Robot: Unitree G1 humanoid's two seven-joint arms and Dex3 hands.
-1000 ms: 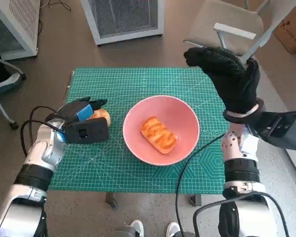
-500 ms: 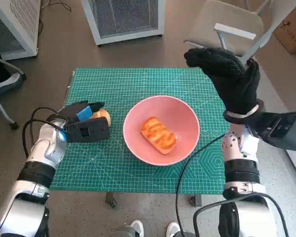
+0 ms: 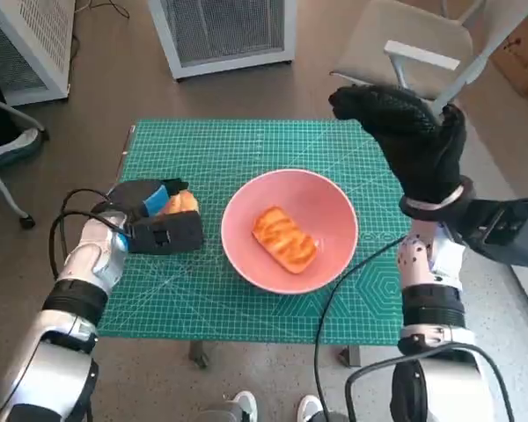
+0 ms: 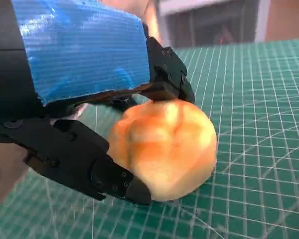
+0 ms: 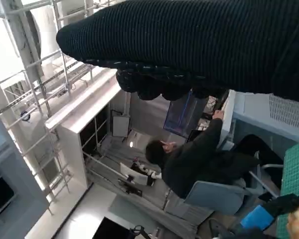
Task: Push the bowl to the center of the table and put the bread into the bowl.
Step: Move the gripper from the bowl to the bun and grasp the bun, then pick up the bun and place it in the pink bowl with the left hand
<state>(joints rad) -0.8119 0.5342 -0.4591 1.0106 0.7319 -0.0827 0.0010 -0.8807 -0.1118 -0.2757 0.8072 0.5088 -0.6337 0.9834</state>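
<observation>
A pink bowl [image 3: 238,204] stands near the middle of the green cutting mat [image 3: 246,145], with a glazed oblong bread [image 3: 284,239] lying in it. A round golden bread roll [image 3: 181,202] rests on the mat just left of the bowl. My left hand [image 3: 154,215] wraps around it. In the left wrist view the black fingers [image 4: 164,74] press on the roll [image 4: 164,147] from above and from the side. My right hand [image 3: 414,141] is raised high over the table's right edge, holding nothing, its gloved fingers [image 5: 164,84] bent forward.
A white slatted unit [image 3: 224,35] stands beyond the table's far edge and a chair [image 3: 405,48] at the back right. A person's shoes [image 3: 246,406] show at the near edge. A seated person [image 5: 199,159] appears in the right wrist view.
My left hand has drawn in around the roll, covering more of it. The bowl, the bread inside it and my right hand have stayed put.
</observation>
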